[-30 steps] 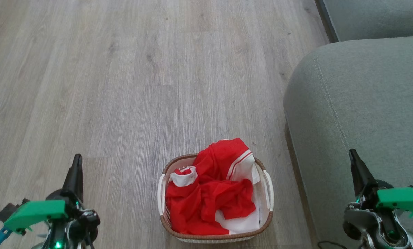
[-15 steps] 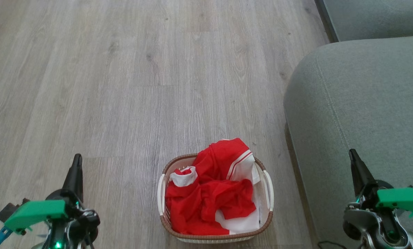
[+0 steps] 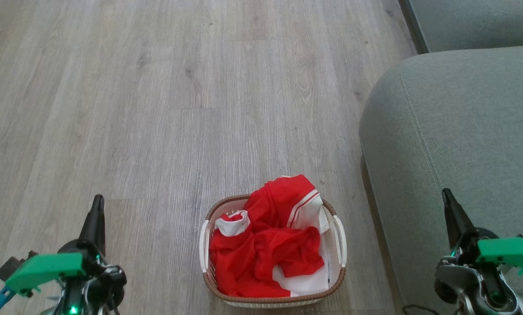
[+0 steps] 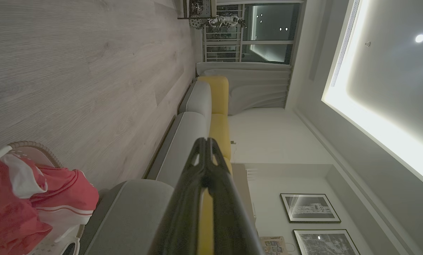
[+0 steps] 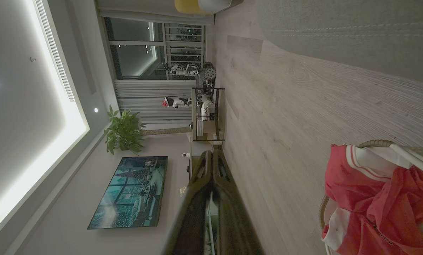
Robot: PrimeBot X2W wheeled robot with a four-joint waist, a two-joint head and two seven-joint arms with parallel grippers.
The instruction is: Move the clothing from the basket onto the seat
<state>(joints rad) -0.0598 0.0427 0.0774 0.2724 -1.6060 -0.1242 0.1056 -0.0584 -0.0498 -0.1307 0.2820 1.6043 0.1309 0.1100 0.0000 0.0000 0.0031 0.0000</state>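
The red clothing with white trim lies crumpled in the cream basket with a brown rim on the floor at the bottom middle of the head view. The grey-green seat rises right of the basket. My left gripper is shut and holds nothing, well left of the basket. Over the seat's front edge my right gripper is shut too, with nothing in it. The left wrist view has the clothing and the shut fingers; the right wrist view has the clothing beside its shut fingers.
Pale wood-plank floor stretches ahead and to the left of the basket. A second couch section sits at the far right corner. The wrist views show a room with a wall screen, a potted plant and a shelf unit.
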